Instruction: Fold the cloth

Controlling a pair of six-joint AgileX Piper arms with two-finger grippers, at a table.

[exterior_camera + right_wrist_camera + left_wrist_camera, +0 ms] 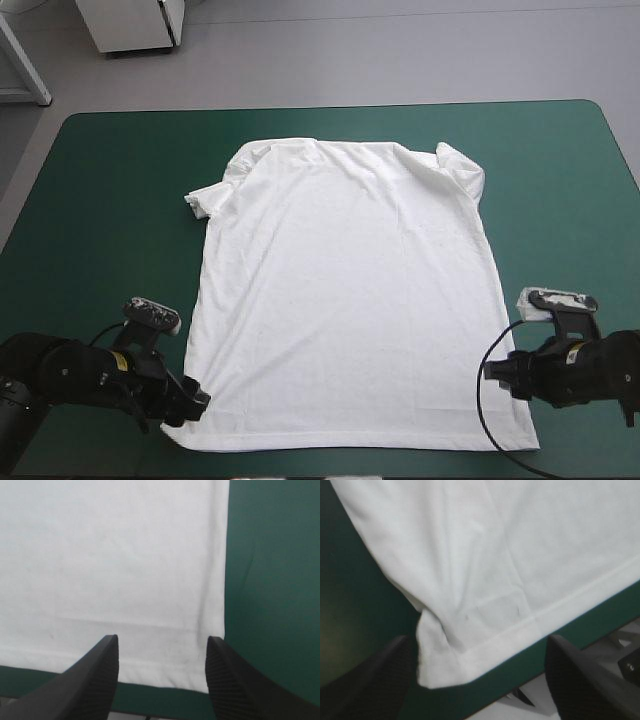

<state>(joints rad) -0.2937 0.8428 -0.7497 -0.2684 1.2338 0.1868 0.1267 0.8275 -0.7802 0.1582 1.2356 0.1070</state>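
while the t-shirt (345, 300) lies spread flat on the table (90, 200), its near hem corners are not yet gripped
soft, light and limp, it should sag when lifted; left gripper (479, 647) and right gripper (162, 640) straddle those corners, fingers spread, the likely places to pinch

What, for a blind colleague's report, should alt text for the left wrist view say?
The hemmed corner of a white T-shirt, puckered, lies on the teal-green table cover between the black fin-shaped fingers of the open left gripper.
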